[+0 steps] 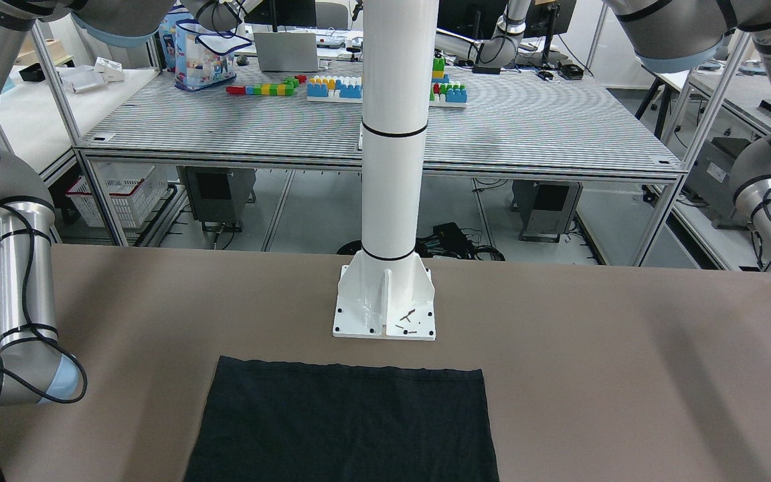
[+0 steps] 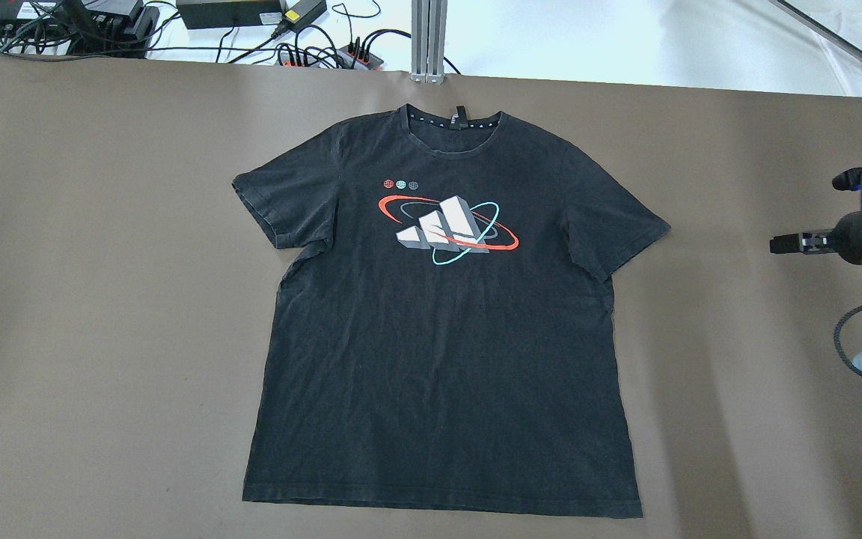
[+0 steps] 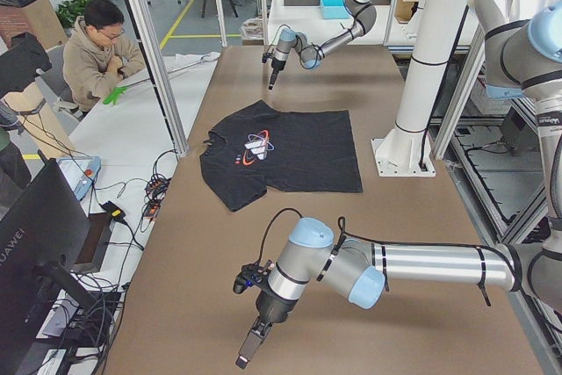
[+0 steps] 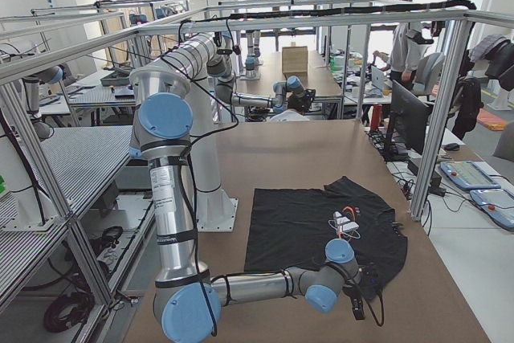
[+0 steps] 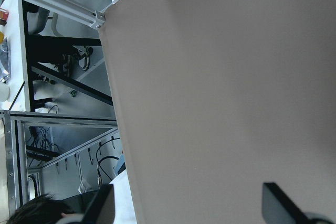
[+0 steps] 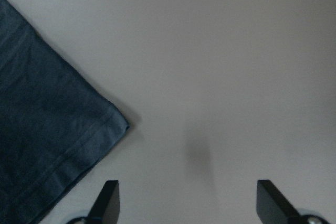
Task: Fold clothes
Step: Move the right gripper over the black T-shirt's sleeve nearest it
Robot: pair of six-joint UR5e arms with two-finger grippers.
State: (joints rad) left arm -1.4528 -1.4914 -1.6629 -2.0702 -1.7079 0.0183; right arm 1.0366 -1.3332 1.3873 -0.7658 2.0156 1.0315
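Lying flat, the black T-shirt (image 2: 438,337) spreads print-up; left tool (image 5: 191,205) and right tool (image 6: 190,200) both gape wide, seemingly clear of it.

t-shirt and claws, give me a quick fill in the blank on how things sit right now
1. The t-shirt lies unfolded on the table with its print facing ___.
2. Its collar points ___ from the white pillar.
3. Both the left claw and the right claw are ___, holding nothing.
Missing words: up; away; open

Robotics lab: aluminium-framed benches (image 1: 526,127), background robot arms (image 1: 498,45), monitors (image 3: 39,243).
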